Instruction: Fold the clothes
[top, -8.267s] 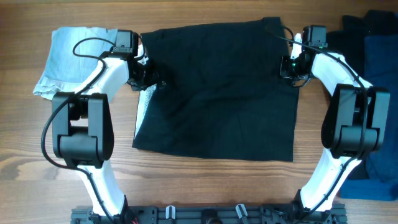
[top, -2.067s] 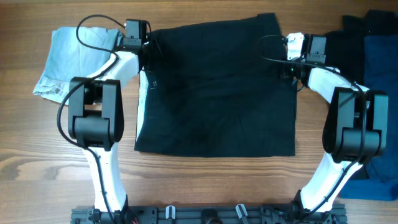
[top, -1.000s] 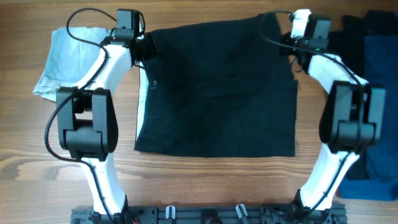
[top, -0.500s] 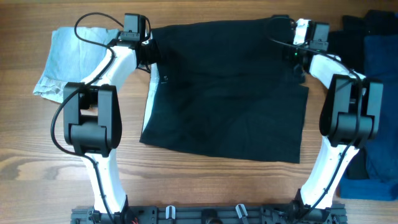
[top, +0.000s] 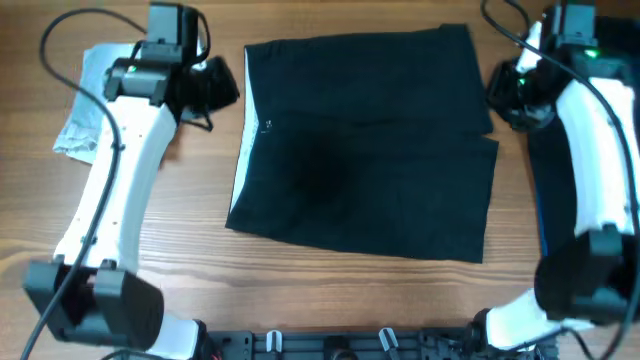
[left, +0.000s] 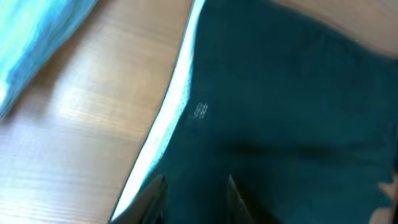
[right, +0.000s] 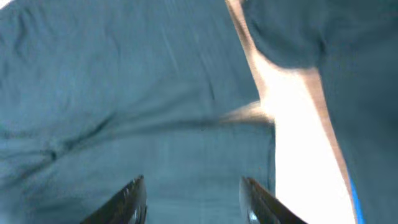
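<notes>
black garment (top: 365, 150) lies flat, centred on the worktop (top: 300, 300), no fold yet made. left gripper (top: 215, 88) and right gripper (top: 503, 95) hover beside its far corners, jaws parted, empty.

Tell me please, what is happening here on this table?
Two robot arms are working at folding clothes on a wooden table. A black garment lies spread flat in the middle, not yet folded. The left gripper and the right gripper hover near its far corners, one on each side, both open and holding nothing. A pale blue garment lies to the left, and more dark cloth lies to the right.
</notes>
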